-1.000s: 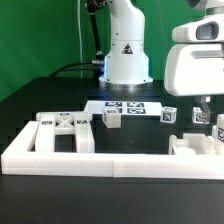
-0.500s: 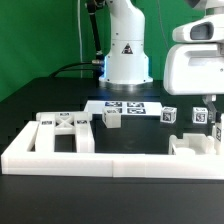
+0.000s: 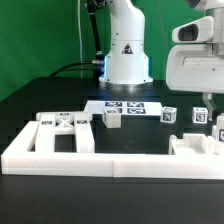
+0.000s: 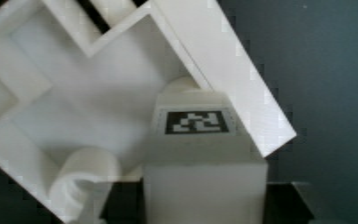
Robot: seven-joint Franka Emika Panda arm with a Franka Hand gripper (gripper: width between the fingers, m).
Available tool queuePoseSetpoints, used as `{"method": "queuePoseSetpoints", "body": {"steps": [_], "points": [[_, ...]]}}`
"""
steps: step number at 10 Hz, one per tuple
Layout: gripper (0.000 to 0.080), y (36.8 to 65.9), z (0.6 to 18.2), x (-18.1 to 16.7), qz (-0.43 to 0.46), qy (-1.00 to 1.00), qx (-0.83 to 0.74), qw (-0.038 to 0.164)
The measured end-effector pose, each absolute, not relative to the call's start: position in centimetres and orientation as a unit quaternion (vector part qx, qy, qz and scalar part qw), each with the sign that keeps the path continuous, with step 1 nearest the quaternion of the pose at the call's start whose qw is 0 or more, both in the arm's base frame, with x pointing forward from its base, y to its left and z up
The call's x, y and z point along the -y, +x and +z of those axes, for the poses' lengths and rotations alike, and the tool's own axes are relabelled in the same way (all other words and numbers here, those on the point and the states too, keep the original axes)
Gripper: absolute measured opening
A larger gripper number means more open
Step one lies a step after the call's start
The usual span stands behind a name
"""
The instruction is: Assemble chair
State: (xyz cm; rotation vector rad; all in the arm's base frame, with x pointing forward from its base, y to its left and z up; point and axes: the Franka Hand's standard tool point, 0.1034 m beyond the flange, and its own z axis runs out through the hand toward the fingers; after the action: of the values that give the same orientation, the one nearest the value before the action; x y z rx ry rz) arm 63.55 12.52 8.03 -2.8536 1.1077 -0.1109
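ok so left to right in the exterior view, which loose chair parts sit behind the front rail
ladder frame → leg block → small cube → last cube

The tool (image 3: pixel 208 106) is partly cut off by the exterior view's right edge, above the border rail (image 3: pixel 110 160); how its jaws stand cannot be told. That rail hides the lower edges of the ladder frame (image 3: pixel 62 132) and chair pieces (image 3: pixel 195 146) behind it. In the wrist view the tagged leg (image 4: pixel 197 150) is blurred, its base cut off.
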Motion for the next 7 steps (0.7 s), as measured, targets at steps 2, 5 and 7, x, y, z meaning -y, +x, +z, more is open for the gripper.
{"method": "queuePoseSetpoints", "body": {"steps": [2, 5, 7], "points": [[0.0290, 63.56, 8.01, -12.58, -0.028, -0.886, -0.461, 0.044], [0.0290, 63.66, 8.00, -12.45, -0.017, -0.842, -0.538, 0.048], [0.0290, 63.63, 7.99, -12.51, -0.013, -0.814, -0.579, 0.051]]}}
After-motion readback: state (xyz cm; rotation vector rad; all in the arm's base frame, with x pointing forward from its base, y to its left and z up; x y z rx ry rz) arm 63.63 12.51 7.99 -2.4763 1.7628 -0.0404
